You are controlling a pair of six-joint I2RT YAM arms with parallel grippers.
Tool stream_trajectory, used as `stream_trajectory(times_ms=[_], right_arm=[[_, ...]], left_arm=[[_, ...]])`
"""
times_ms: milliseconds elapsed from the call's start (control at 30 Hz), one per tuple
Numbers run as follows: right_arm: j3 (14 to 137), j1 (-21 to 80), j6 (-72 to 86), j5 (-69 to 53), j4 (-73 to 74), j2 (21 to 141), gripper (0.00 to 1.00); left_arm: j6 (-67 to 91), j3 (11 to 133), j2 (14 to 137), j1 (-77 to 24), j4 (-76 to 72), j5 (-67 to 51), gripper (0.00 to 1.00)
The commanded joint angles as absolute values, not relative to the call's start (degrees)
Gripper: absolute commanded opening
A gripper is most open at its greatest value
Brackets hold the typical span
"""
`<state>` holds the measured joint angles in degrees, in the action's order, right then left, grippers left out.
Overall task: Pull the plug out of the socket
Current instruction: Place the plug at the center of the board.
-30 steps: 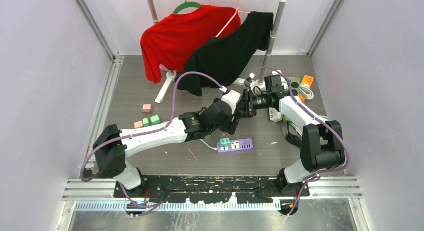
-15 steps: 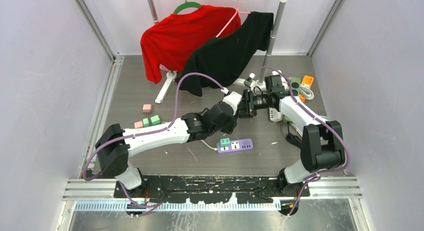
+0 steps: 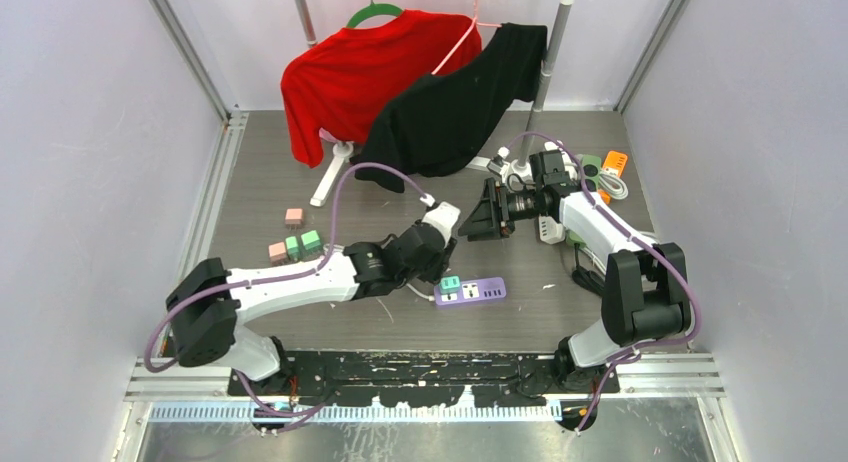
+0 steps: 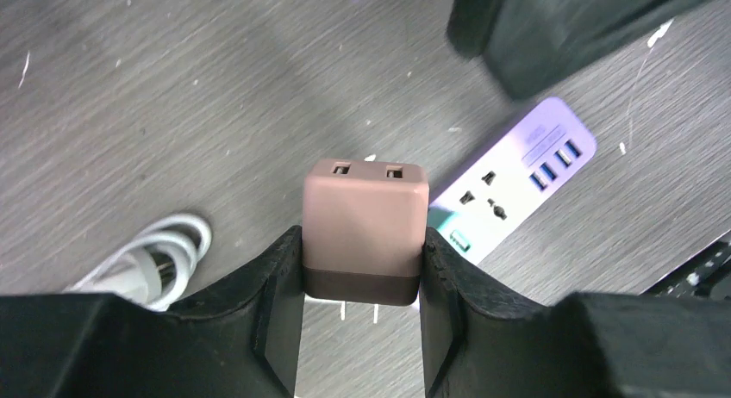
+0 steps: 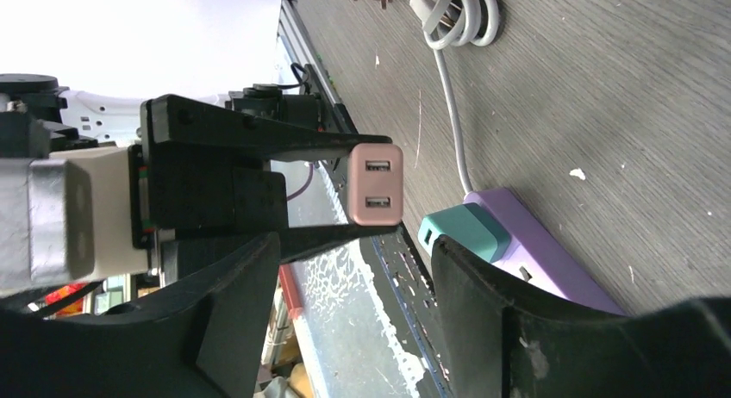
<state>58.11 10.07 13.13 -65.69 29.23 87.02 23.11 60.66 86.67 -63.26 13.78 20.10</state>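
Left arm [image 3: 290, 282], right arm [image 3: 598, 222]: white shells, black joints, black bases. Lilac cable [image 3: 345, 179] along each. Jaws matte black.

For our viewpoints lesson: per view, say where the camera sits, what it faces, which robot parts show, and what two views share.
Top external: above, behind the bases, looking down on the grey table; left arm, right arm show.
Left wrist: on the left arm, looking down past its black fingers gripping a pink cube USB adapter.
Right wrist: on the right arm, looking between its open fingers at the left gripper.
Both wrist views show that adapter and the purple power strip.
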Motion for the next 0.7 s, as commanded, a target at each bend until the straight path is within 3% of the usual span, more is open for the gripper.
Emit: stream_trajectory(times_ms=[0, 300, 667], right_arm=[[60.68, 10.28, 11.33, -66.92, 29.92, 85.18, 0.7], [60.86, 10.28, 10.48, -66.53, 30.65, 85.39, 0.7], [60.92, 10.26, 10.02, -66.13, 30.94, 85.82, 0.69]], left_arm=[[24.61, 56.52, 79.97, -62.43, 9.46, 23.63, 0.0], [30.83, 48.08, 69.99, -54.24, 13.25, 18.07, 0.0], [38.21, 34.84, 54.42, -27.22, 12.74, 2.58, 0.0]])
